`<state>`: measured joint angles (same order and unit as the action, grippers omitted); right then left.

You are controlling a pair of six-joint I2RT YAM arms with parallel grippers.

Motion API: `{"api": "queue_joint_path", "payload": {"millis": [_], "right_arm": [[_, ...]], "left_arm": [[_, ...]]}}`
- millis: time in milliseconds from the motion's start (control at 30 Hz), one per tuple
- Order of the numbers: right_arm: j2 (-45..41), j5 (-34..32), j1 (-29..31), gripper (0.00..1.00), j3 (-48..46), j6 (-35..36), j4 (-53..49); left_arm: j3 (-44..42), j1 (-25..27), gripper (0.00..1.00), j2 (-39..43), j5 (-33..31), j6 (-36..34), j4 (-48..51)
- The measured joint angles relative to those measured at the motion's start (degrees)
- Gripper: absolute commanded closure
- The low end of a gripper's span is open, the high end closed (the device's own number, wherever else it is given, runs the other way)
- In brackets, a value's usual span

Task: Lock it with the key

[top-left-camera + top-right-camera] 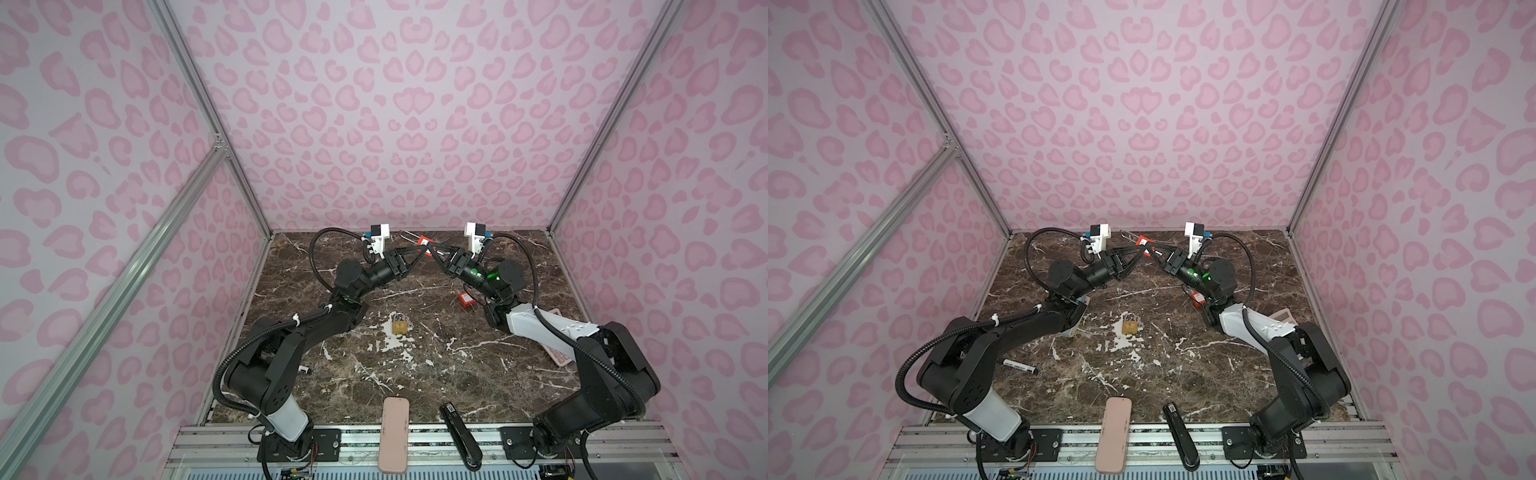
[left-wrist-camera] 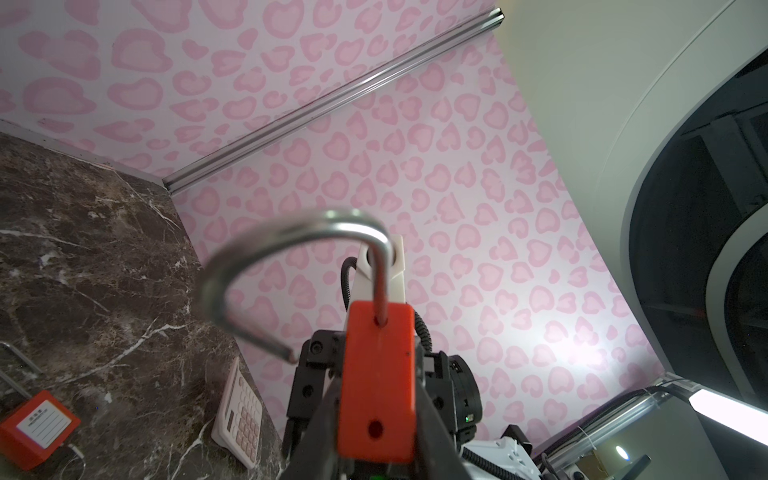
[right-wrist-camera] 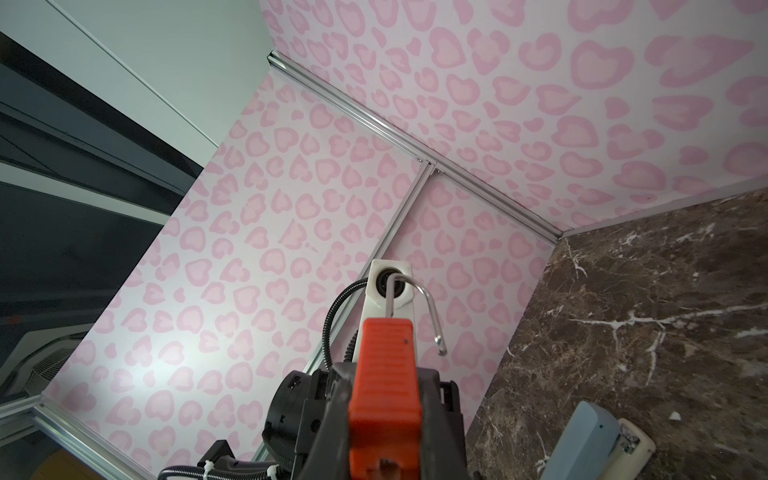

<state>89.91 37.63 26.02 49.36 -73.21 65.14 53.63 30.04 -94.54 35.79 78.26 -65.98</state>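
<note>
Worktop [image 1: 415, 386]: brown marble; walls [image 1: 415, 124] pink-patterned.
Padlocks: brass padlock [image 1: 400, 326], two red.
Right hand [image 1: 432, 251]: clamps red padlock [image 1: 424, 240], twelve o'clock.
Left hand [image 1: 425, 249]: you cannot tell.

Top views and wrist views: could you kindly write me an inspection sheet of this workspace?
Surface: marble table, white-veined.
Job's things: raised red padlock, shackle open; key not seen.
Clutter: second red padlock, brass padlock, pink case, stapler, calculator, marker.
Claws: right claw shut on the padlock; left claw at it, grip unclear.
Cables: black conduits loop beside both wrists.
Surroundings: pink patterned walls, aluminium frame.
</note>
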Motion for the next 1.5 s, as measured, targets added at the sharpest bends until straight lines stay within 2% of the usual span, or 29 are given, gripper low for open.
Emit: {"api": "queue_joint_path", "payload": {"millis": [133,300,633,967,1067,1233,1367,1500], "right_arm": [[-0.3,0.5,-0.6,0.94,-0.5,0.2,-0.3],[-1.5,0.6,-3.1,0.95,-0.9,-0.1,-0.3],[-3.7,2.8,-3.8,0.96,-2.0,-1.4,-0.8],[-6.7,5.8,0.0,0.96,-0.6,1.6,-6.6],[-6.6,6.0,0.4,0.96,-0.6,2.1,-8.1],[-6.1,5.9,0.5,0.96,-0.4,2.5,-8.5],[-5.4,6.0,0.5,0.97,0.2,2.4,-8.3],[-5.1,6.1,0.5,0.97,0.3,2.2,-7.5]], "left_arm": [[0.0,0.0,0.42,0.3,0.1,0.0,0.3],[-0.6,-0.7,0.38,2.6,1.2,-1.5,1.9],[-3.3,-7.1,0.35,7.6,1.7,-1.7,3.3],[-3.1,-7.8,0.35,7.9,1.7,-0.7,3.3],[-3.1,-7.8,0.44,7.9,1.4,0.1,2.8],[-3.1,-7.8,0.68,8.4,1.3,0.7,2.7],[-3.2,-7.8,0.84,9.0,0.9,0.8,2.8],[-3.5,-7.8,0.93,9.0,0.6,0.7,3.1]]}}
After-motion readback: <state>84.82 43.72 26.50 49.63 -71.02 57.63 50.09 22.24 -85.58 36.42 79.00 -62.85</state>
